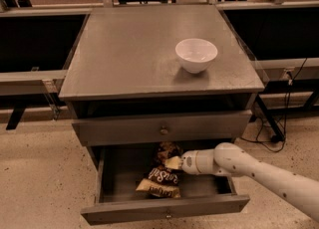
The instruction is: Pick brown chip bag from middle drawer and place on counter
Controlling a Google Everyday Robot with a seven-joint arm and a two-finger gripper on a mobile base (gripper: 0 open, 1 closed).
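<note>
In the middle drawer (209, 204) at the brown chip bag (160, 179) — pincer state I cannot tell; withdraw under the upper drawer front (124, 131)

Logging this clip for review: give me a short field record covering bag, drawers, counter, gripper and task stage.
bag: crinkly dark-brown chip bag with white lettering, lying inside the open drawer
middle drawer: wide grey wooden middle drawer, pulled open
upper drawer: grey knobbed front, closed
counter: flat grey cabinet top, white round bowl resting on it
gripper: gripper down in the drawer, at the bag's upper end
stage: bag not yet on counter
</note>
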